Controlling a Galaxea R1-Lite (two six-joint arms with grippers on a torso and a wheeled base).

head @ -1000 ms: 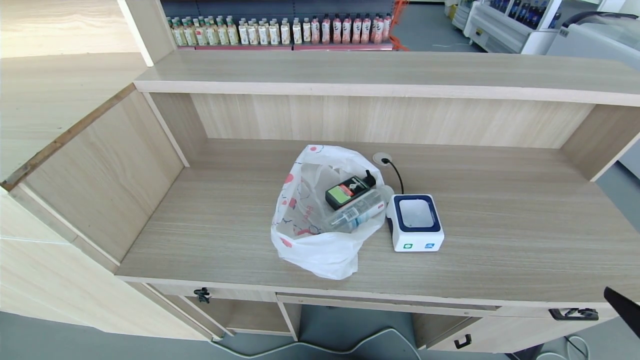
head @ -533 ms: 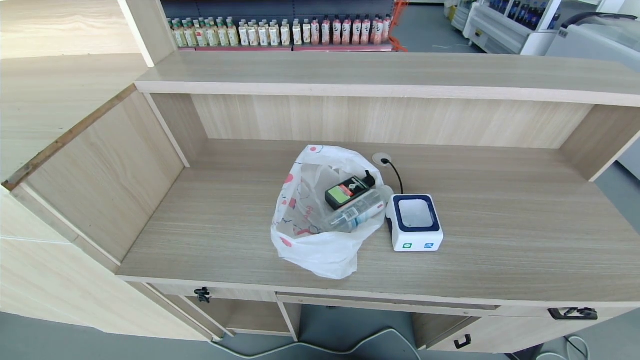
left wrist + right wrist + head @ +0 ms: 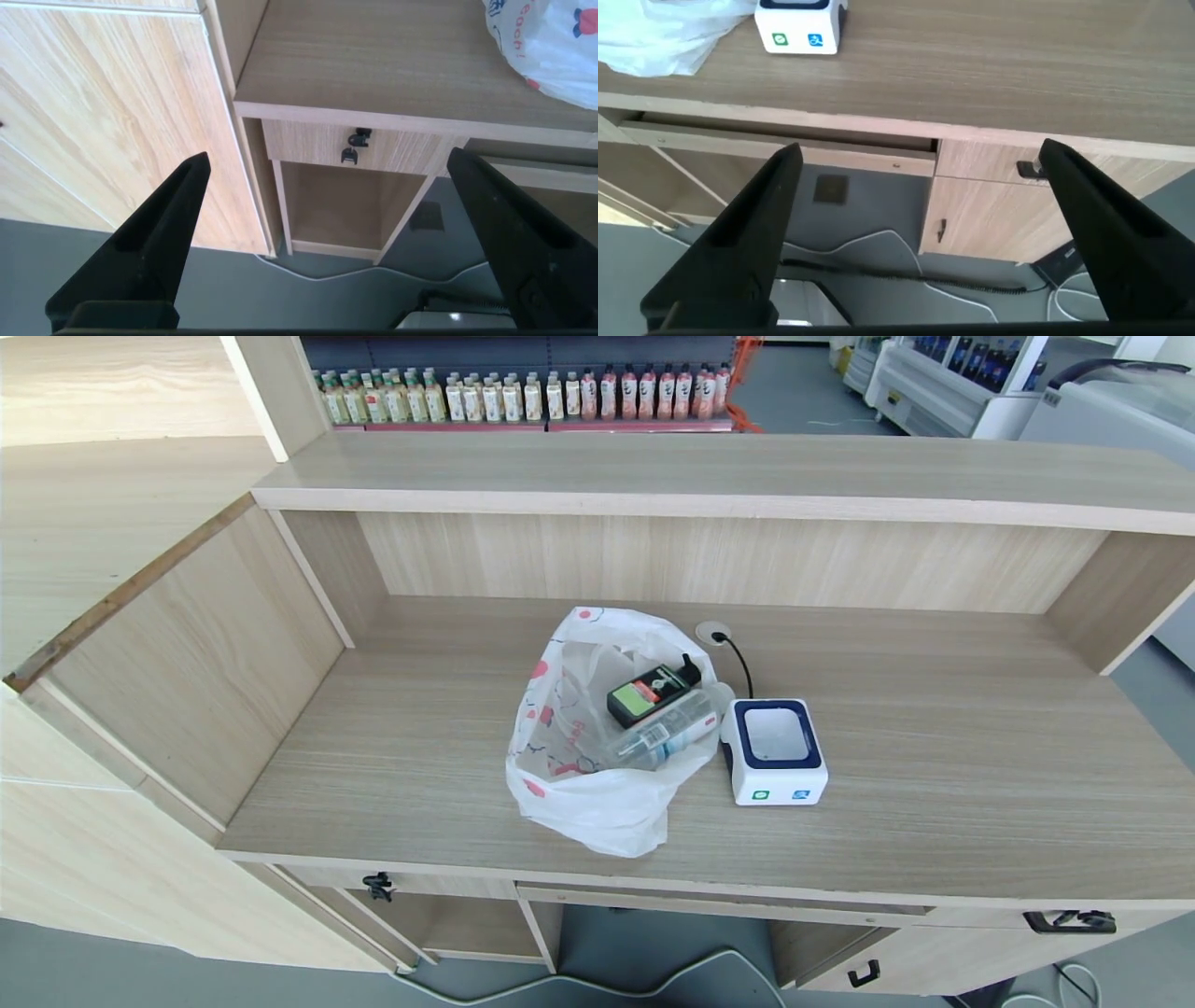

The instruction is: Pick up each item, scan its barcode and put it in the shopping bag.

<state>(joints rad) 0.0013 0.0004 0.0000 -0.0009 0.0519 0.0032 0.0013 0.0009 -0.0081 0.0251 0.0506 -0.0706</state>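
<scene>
1. Left gripper [image 3: 327, 155], fingers spread wide, hangs below the counter's [image 3: 374, 65] front edge, with the shopping bag [image 3: 551, 56] ahead and above.
2. Right gripper [image 3: 918, 147], also spread, sits below that edge, with the scanner [image 3: 799, 23] ahead and above.
3. Dark bottle [image 3: 644, 695] and clear bottle [image 3: 674, 730] lie inside the bag.

Beyond the raised back ledge [image 3: 709, 467] of the counter [image 3: 934, 756], a row of bottles [image 3: 523, 394] lines a store shelf [image 3: 523, 426]; chest freezers [image 3: 943, 392] stand past its far right corner.
</scene>
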